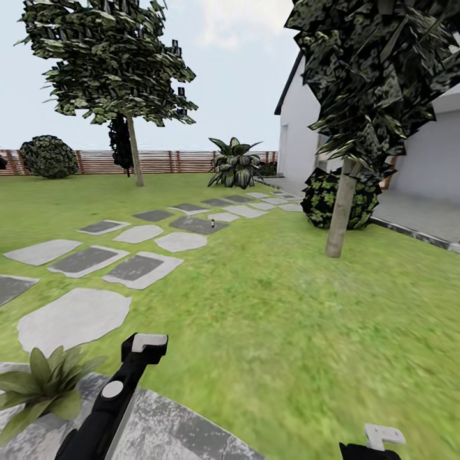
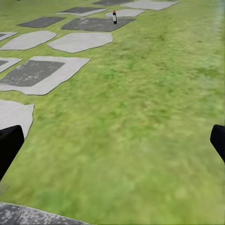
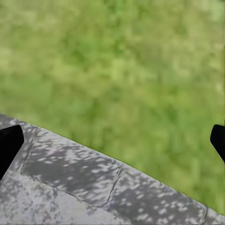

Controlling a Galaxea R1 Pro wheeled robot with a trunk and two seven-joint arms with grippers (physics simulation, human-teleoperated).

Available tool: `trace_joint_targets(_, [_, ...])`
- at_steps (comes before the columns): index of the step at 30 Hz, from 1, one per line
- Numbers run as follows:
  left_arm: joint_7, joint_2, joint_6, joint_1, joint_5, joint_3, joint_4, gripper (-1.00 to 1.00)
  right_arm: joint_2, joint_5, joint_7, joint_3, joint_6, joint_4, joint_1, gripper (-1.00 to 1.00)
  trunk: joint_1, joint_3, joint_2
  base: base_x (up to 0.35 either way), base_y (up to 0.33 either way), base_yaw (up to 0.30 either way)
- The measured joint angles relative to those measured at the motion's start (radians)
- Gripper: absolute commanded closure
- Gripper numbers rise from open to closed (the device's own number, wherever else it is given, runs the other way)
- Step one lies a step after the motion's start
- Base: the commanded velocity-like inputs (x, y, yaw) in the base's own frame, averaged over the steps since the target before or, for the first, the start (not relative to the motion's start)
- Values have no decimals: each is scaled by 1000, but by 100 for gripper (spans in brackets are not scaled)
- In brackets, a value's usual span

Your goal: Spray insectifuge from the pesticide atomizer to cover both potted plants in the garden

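Wide open lawn (image 1: 281, 306) ahead, rough mottled green turf running clear from the patio edge out toward twelve o'clock. The round patio (image 1: 172, 428) curves across the near ground, grey speckled pavers with a crisp arc where stone meets grass. At about eight o'clock sits one potted plant (image 1: 38, 386), a low rosette of broad, smooth green leaves resting on the paving; its pot is hidden by the leaves.

The left claw (image 2: 112, 143) hangs over the grass just past the patio rim, its two dark fingertips (image 2: 9, 145) set far apart at the edges of the wrist view, nothing between them. The right claw (image 3: 112, 140) is likewise spread wide, hovering above the patio's curved edge, grass beyond, holding nothing.

Stepping stones (image 1: 89, 259) trail away toward eleven o'clock, flat irregular slabs, some pale grey, some darker slate, with grass seams between. Far along that path, near twelve o'clock, stands the pesticide atomizer (image 1: 211, 223), a tiny slim dark bottle upright on a stone, well apart from both arms; the left wrist view catches it too (image 2: 114, 17), dark with a pale band.

At one o'clock a slim tree trunk (image 1: 338, 211) rises beside a round dark shrub (image 1: 319, 198). A spiky long-leaved plant (image 1: 235, 165) sits far off, and the brown slat fence (image 1: 160, 161) closes the far edge. A white house wall (image 1: 300, 134) bounds the right.
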Motion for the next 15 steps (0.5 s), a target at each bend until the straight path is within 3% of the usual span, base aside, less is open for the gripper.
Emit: trace_joint_targets(15, [0, 0, 2, 0, 1, -1, -1, -100, 0, 3, -1, 1, 0, 0, 0, -100, 0, 0, 0, 338, 0, 0])
